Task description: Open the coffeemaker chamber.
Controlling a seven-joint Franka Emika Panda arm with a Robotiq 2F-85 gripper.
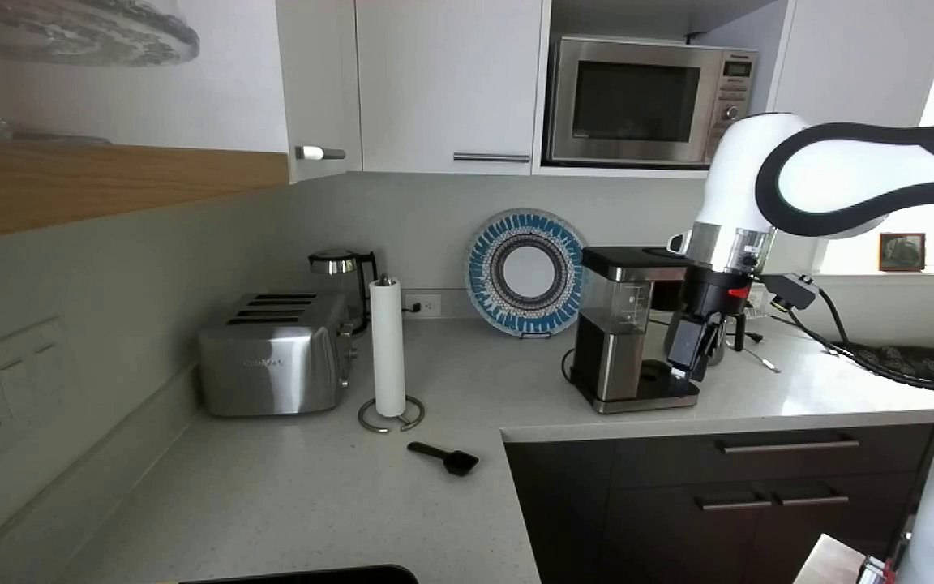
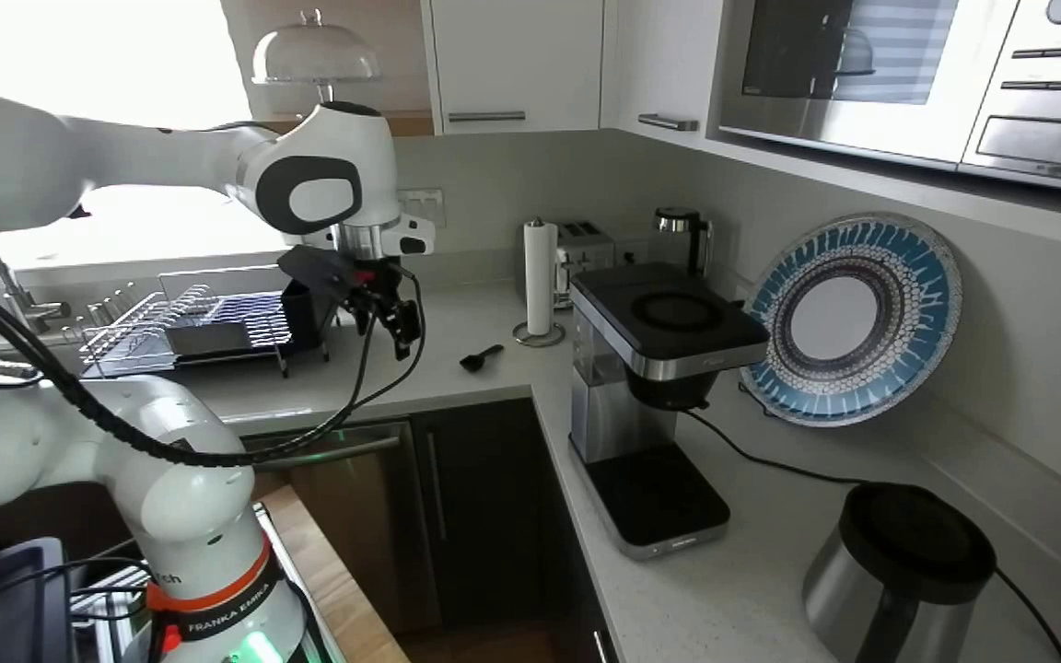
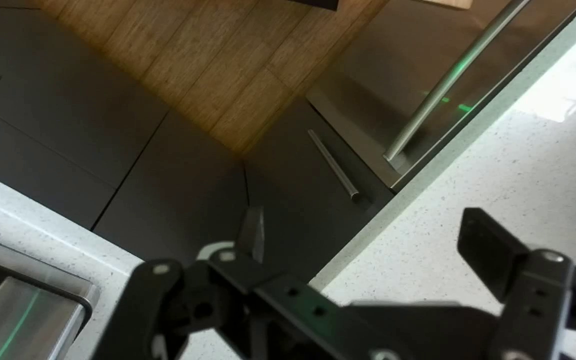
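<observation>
Fingers [image 3: 490,255] wide apart, nothing between. Coffeemaker [image 2: 627,424] stands on the table [image 2: 770,525], well apart from them. In an exterior view its chamber lid [image 2: 669,308], flat down, lies to picture right of the fingers, long axis running roughly along the table's edge; wrist view gives me only what looks like 1 corner, lower left. I judge the move starts sideways; relative height I can't tell. Carafe [image 2: 862,585] sits separate, near the coffeemaker.

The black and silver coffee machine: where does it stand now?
In an exterior view, the coffee machine stands right of centre on the pale counter, left of the round blue-patterned plate and right of the white paper towel roll.
</observation>
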